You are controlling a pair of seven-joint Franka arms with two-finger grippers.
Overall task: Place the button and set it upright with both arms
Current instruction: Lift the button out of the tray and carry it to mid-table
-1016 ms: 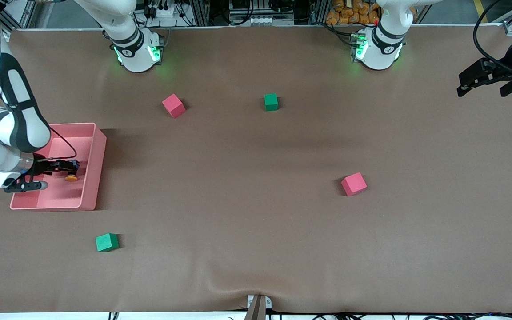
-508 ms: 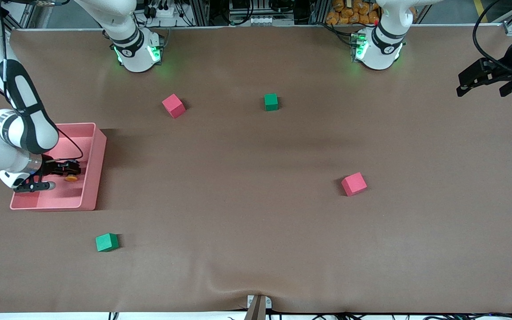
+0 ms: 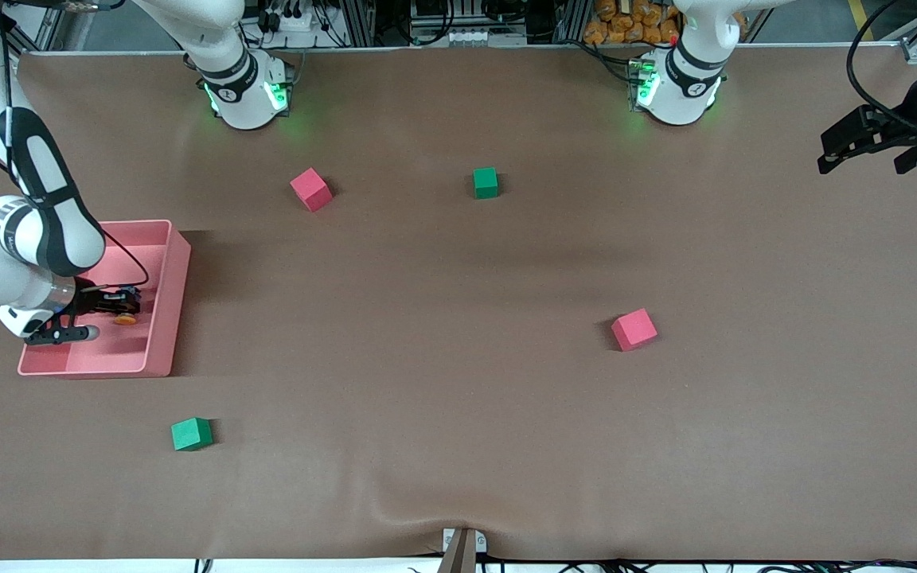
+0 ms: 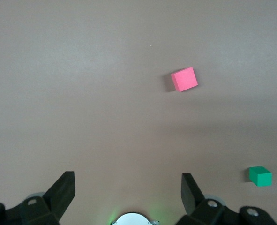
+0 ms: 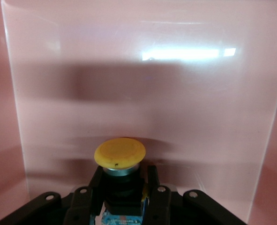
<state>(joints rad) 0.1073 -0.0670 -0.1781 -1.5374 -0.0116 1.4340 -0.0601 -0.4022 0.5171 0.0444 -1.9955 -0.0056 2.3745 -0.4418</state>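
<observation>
The button (image 3: 126, 320) has a round orange cap on a short black body and sits inside the pink bin (image 3: 164, 302) at the right arm's end of the table. My right gripper (image 3: 120, 306) reaches into the bin and is shut on the button's black body. In the right wrist view the cap (image 5: 119, 153) stands just past the fingers (image 5: 153, 180), which clamp the body on both sides. My left gripper (image 3: 852, 147) is open and empty, held up in the air over the left arm's end of the table; its fingers (image 4: 65, 187) are spread wide.
A pink cube (image 3: 311, 189) and a green cube (image 3: 485, 182) lie near the robots' bases. A second pink cube (image 3: 634, 329) lies mid-table toward the left arm's end. A second green cube (image 3: 191, 434) lies nearer the front camera than the bin.
My right arm has shifted slightly and the gripper has gone down a little inside the bin and closed on the button. The left arm has not moved.
</observation>
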